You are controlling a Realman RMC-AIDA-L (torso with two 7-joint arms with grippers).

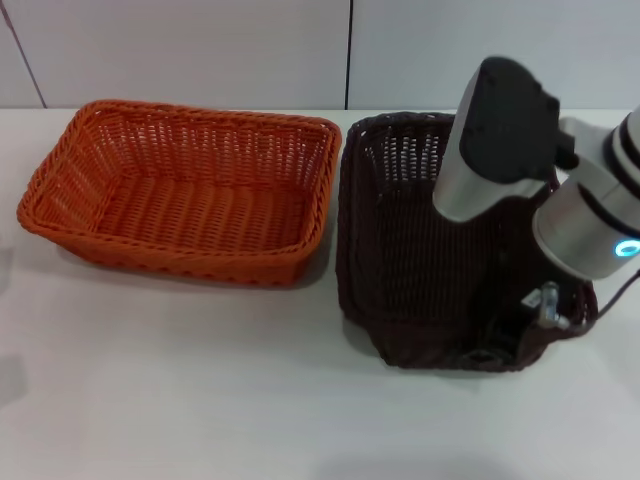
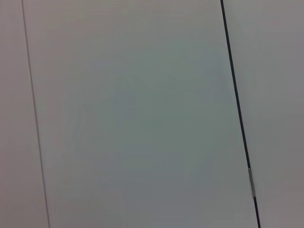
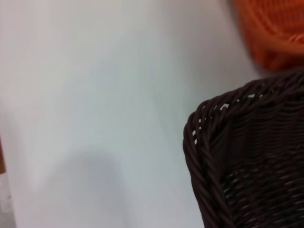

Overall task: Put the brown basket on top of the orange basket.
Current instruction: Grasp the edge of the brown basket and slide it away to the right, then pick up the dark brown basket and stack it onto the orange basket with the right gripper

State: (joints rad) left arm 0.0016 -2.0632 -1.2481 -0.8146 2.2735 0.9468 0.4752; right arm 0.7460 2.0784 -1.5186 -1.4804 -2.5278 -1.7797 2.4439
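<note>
The right gripper [image 1: 500, 335] is reaching down into the brown basket [image 1: 420, 240], at the middle of its near side, i.e. the side closest to the robot body. Its dark fingers are sitting low against the inner side of the rim there, but the arm is covering most of them, so I cannot tell if they are open or already closed on the rim.

Both baskets are standing upright on the white table [image 1: 200, 400], side by side and almost touching at the rims. The orange basket [image 1: 180, 190] is lying to the left of the gripper, just past the far side of the brown one. This is the relation that matters for the coming move: the carry is going to the left, across the whole width of the brown basket, and up over the orange rim.

The long axis of the brown basket is running roughly away from the robot, while the orange one is lying more sideways, a bit turned. So I judge the brown one is needing approx. a quarter turn before it can sit properly on top.

The right arm is clearly the nearer one. The left gripper is not in sight anywhere; its wrist cam is looking only at a plain wall panel [image 2: 133, 118]. In the right wrist cam, a corner of the brown basket is at the lower right, w/ the orange one behind it.
</note>
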